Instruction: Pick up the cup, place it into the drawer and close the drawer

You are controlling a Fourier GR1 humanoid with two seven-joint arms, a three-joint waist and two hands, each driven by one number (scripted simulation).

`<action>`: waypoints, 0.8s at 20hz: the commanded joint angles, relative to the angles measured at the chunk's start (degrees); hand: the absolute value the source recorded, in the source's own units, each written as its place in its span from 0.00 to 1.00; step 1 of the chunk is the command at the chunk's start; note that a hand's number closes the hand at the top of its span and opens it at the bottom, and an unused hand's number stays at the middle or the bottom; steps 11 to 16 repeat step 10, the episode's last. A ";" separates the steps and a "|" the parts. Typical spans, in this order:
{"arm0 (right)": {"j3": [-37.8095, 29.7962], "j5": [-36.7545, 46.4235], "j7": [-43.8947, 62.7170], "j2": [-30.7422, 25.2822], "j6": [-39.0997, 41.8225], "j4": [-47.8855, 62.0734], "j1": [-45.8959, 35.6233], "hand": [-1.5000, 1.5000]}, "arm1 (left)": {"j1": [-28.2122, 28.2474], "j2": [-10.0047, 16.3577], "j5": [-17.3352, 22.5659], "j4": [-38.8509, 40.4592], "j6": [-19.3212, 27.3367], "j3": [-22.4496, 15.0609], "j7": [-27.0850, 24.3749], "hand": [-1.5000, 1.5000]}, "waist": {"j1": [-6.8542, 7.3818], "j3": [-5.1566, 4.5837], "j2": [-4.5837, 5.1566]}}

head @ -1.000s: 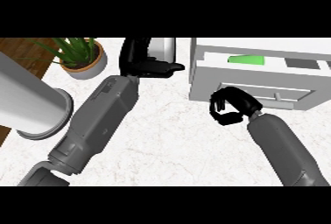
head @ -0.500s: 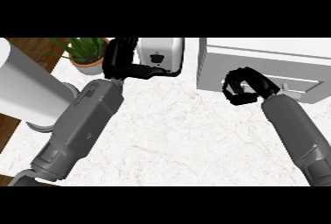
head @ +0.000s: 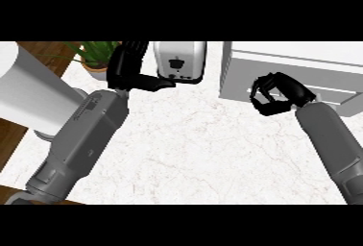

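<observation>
R robot hand (head: 278,94) curled shut, nothing seen in it, up against the drawer (head: 305,65) front, which looks pushed in flush. L robot hand (head: 131,67) fingers slack, idle by toaster (head: 181,58). The cup isn't visible, prob. inside the drawer. Task looks ~done; only retreat left.

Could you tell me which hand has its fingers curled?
The right hand, at the white drawer unit; the left hand, beside the toaster, has straight fingers.

Drawer (head: 326,77): 1 white unit at the right rear of the counter (head: 199,144).
Front panel upright, apparently pushed in flush with its housing.
</observation>
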 commanded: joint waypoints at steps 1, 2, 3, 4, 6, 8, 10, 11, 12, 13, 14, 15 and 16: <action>-4.88 -0.06 4.34 -6.59 -5.23 1.92 -10.43 1.00 | 1.32 -0.01 0.09 -0.81 -1.33 -0.31 -0.42 0.00 | 2.11 -0.59 1.16; -4.90 -0.27 5.13 -6.18 -5.25 1.50 -10.70 1.00 | 0.79 -0.20 0.54 -1.00 -1.51 -0.08 0.23 0.00 | 2.48 -0.62 1.21; -5.16 -0.64 4.71 -6.00 -5.52 1.23 -10.01 1.00 | 1.52 0.66 0.69 -1.03 -2.18 0.14 0.16 0.00 | 2.70 -0.59 1.24; -5.29 -1.00 4.51 -6.51 -4.63 0.94 -9.75 1.00 | 2.16 -0.37 0.59 -1.04 -2.11 -0.39 0.10 0.00 | 2.75 -0.57 1.38; -5.96 -1.99 4.73 -7.20 -3.43 0.45 -9.34 1.00 | 2.67 0.83 0.74 -1.43 -2.58 -0.09 0.35 0.00 | 3.26 -0.58 1.05; -5.96 -2.40 5.32 -7.39 -2.36 -0.04 -9.28 1.00 | 2.68 0.36 0.92 -1.75 -3.18 -0.25 0.38 0.00 | 3.41 -0.62 1.32; -6.50 -3.13 5.19 -7.97 -1.76 -0.62 -8.80 1.00 | 3.08 1.14 0.80 -2.12 -3.19 -0.04 0.06 0.00 | 3.37 -0.59 1.03; -6.50 -3.13 5.19 -7.97 -1.76 -0.62 -8.80 1.00 | 3.08 1.14 0.80 -2.12 -3.19 -0.04 0.06 0.00 | 3.37 -0.59 1.03; -6.50 -3.13 5.19 -7.97 -1.76 -0.62 -8.80 1.00 | 3.08 1.14 0.80 -2.12 -3.19 -0.04 0.06 0.00 | 3.37 -0.59 1.03; -6.50 -3.13 5.19 -7.97 -1.76 -0.62 -8.80 1.00 | 3.08 1.14 0.80 -2.12 -3.19 -0.04 0.06 0.00 | 3.37 -0.59 1.03; -6.50 -3.13 5.19 -7.97 -1.76 -0.62 -8.80 1.00 | 3.08 1.14 0.80 -2.12 -3.19 -0.04 0.06 0.00 | 3.37 -0.59 1.03; -6.50 -3.13 5.19 -7.97 -1.76 -0.62 -8.80 1.00 | 3.08 1.14 0.80 -2.12 -3.19 -0.04 0.06 0.00 | 3.37 -0.59 1.03; -6.50 -3.13 5.19 -7.97 -1.76 -0.62 -8.80 1.00 | 3.08 1.14 0.80 -2.12 -3.19 -0.04 0.06 0.00 | 3.37 -0.59 1.03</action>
